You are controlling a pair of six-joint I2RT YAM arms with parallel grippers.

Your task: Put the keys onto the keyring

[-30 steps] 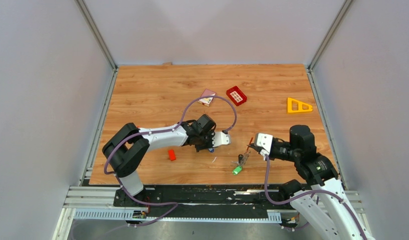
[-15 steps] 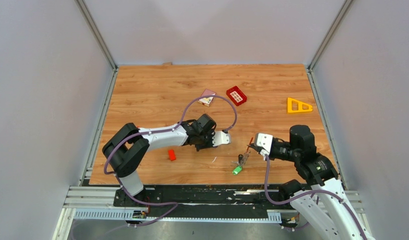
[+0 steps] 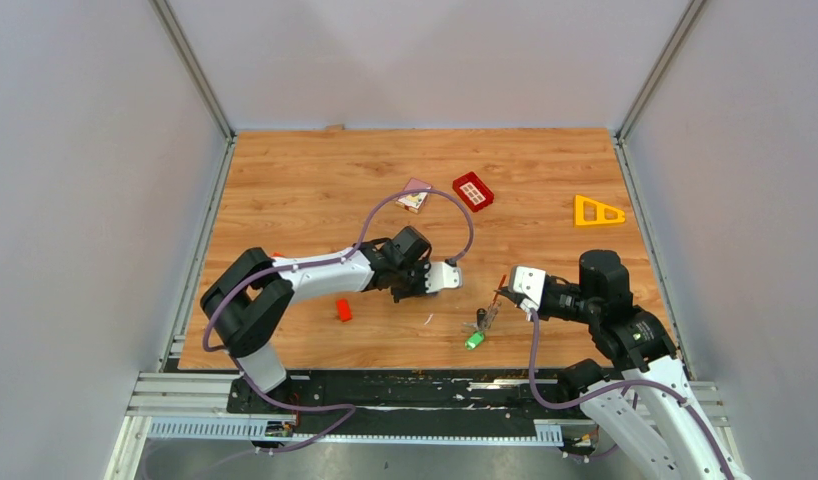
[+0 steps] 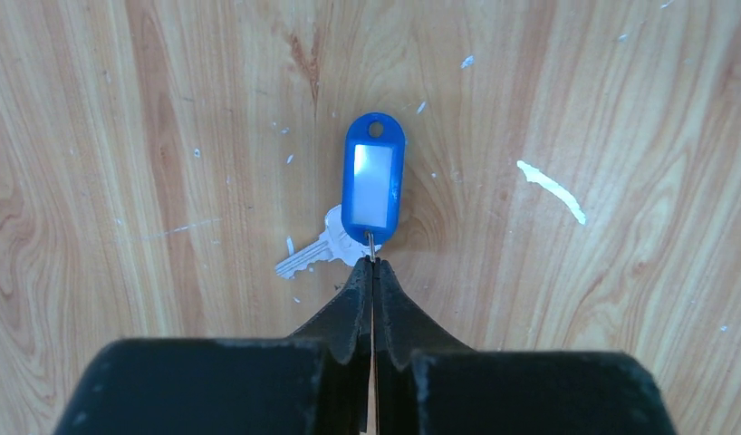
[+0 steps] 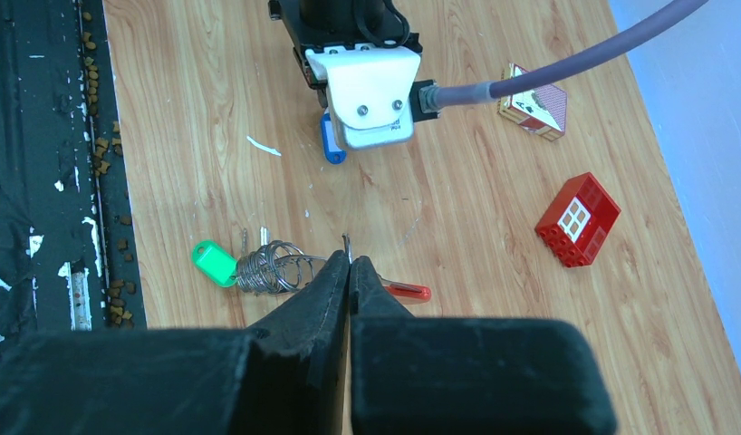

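In the left wrist view a blue-headed key lies flat on the wood, its silver blade pointing left. My left gripper is shut on the thin wire loop at the near end of the blue head. My right gripper is shut on a thin metal wire of the keyring, a bunch of coiled rings hanging above the table. A green-headed key hangs at its left and a glossy red piece lies to its right. From above, the keyring and green key sit between the arms.
A small red block lies below the left forearm. A red gridded tray and a small box sit further back, a yellow triangle at the far right. A white scrap lies near the front edge.
My left gripper's jaws have closed onto the wire loop of the blue key. The left arm shifted slightly. The right arm and the keyring have not moved.
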